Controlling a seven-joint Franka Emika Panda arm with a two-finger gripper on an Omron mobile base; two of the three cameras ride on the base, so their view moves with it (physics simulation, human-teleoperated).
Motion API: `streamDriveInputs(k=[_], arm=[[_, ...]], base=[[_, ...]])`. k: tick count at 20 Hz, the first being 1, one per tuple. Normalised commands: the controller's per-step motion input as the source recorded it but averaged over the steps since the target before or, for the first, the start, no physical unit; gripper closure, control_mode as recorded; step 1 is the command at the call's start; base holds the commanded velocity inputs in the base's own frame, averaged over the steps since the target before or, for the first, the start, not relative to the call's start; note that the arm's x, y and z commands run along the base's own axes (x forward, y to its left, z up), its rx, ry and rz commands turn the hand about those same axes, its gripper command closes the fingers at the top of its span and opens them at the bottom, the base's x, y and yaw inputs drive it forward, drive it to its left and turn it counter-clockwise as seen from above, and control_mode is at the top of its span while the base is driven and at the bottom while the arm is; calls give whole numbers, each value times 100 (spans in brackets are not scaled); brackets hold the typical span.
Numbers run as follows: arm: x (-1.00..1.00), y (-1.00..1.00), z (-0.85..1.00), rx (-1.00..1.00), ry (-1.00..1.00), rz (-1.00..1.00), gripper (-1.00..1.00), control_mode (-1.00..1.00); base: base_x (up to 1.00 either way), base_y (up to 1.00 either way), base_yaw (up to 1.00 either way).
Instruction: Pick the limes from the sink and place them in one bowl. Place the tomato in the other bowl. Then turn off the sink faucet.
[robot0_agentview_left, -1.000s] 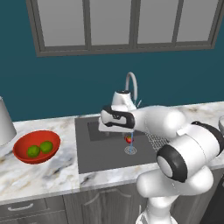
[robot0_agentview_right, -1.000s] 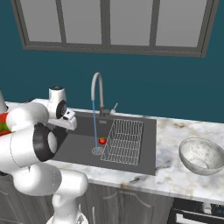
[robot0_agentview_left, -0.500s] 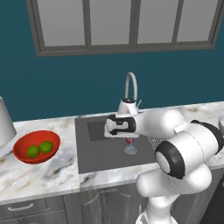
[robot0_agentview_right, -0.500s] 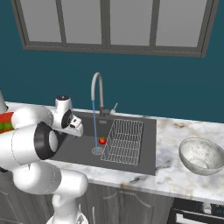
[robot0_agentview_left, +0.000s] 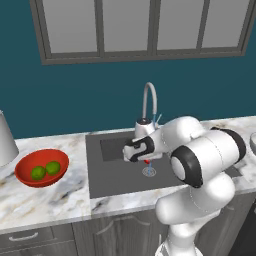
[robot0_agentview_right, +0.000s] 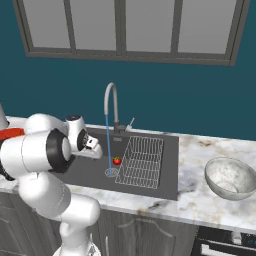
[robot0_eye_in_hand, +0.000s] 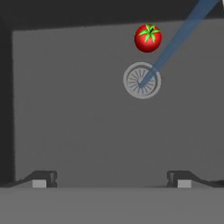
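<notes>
Spread wide and empty, the claw (robot0_eye_in_hand: 111, 177) hung at the bottom of the hand view, over the dark grey rectangular sink (robot0_eye_in_hand: 65, 113). Beyond the round metal drain (robot0_eye_in_hand: 141, 80), toward the upper right, lay the small glossy red tomato (robot0_eye_in_hand: 147, 38). Centring it between the fingertips before descending looked wisest.

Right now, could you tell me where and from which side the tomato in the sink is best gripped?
Grip the tomato across its round middle, coming straight down from above. It sits free on the flat sink floor beside the drain, stem up, so any pair of opposite sides suits. The open pincer probably needs to shift over it first.
</notes>
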Motion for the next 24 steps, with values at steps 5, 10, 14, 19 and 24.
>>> streamDriveInputs(k=[5,10,14,19,24], arm=[[11,-21,-10,-4,0,0,-100,-100],[33,-10,-17,-2,0,0,-100,-100],[37,-7,-29,-2,0,0,-100,-100],[35,-10,-29,-4,0,0,-100,-100],[35,-7,-21,-2,0,0,-100,-100]], base=[[0,0,0],[0,0,0],[0,0,0],[0,0,0],[0,0,0]])
